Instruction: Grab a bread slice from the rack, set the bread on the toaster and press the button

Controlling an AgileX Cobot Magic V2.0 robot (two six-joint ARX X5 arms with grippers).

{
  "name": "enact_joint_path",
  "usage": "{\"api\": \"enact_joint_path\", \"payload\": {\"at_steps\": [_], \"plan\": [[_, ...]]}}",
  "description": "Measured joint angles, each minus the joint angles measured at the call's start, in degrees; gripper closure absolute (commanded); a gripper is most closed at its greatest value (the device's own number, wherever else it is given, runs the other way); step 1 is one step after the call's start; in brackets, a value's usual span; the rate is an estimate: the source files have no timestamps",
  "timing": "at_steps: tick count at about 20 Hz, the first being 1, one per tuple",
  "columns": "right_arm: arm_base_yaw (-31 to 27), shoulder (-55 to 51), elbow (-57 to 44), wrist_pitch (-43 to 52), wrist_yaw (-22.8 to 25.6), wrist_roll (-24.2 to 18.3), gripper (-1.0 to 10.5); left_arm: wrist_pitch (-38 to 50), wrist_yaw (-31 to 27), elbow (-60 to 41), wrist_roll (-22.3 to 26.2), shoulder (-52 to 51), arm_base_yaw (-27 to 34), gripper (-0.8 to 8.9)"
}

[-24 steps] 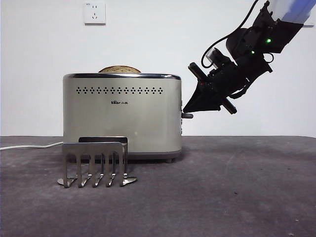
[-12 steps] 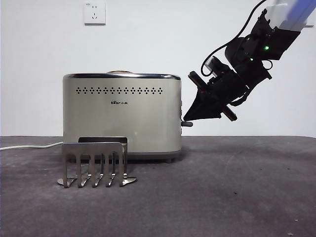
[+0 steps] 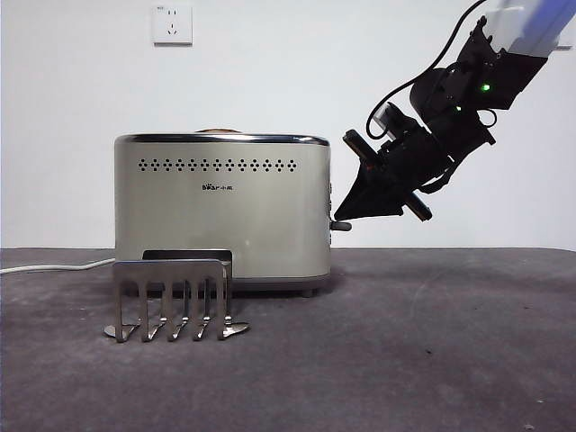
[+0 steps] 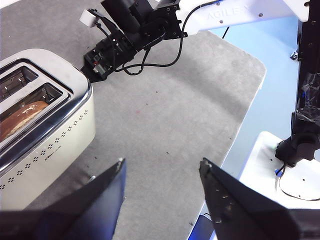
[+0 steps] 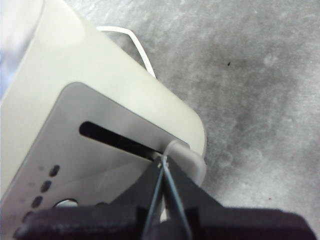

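Note:
The cream toaster (image 3: 220, 207) stands at centre left. The slice of bread (image 4: 22, 117) sits low in its nearer slot, and only its crust top (image 3: 211, 131) shows above the chrome rim. My right gripper (image 3: 344, 214) is shut, with its tips pressed on the toaster's side lever (image 3: 340, 225). In the right wrist view the shut gripper (image 5: 161, 162) rests on the lever (image 5: 187, 160) at the low end of its slot. The grey metal rack (image 3: 175, 297) stands empty in front of the toaster. My left gripper (image 4: 162, 167) is open and empty, high above the table.
A white cord (image 3: 54, 266) runs left from the toaster. A wall socket (image 3: 173, 23) is on the white wall behind. The table's edge (image 4: 245, 115) lies to the right arm's side, with blue floor beyond it.
Over the last second my right gripper pushed the lever down and the bread sank into the toaster. Nothing has moved in the last half second.

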Motion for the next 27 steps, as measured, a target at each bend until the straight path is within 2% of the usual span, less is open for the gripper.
{"api": "enact_joint_path", "payload": {"at_steps": [9,14,18,24,27], "plan": [[-0.3,-2.0,-0.7,0.2,1.3,1.2,9.6,0.0,-0.1,0.0,0.0,0.0,0.0,5.62],[-1.4,-13.8,-1.1,-4.2,3.0,1.3,9.6,0.0,-0.1,0.0,0.0,0.0,0.0,5.63],[-2.1,-24.5,-1.1,-15.8,3.1,-0.9,9.6,0.0,0.0,0.0,0.0,0.0,0.0,5.63],[-0.4,-41.8,-1.1,-43.4,2.8,-9.9,9.6,-0.1,0.0,0.0,0.0,0.0,0.0,5.63],[0.5,-48.3,-1.1,-52.0,2.7,-13.2,9.6,-0.9,0.0,0.0,0.0,0.0,0.0,5.63]]}}
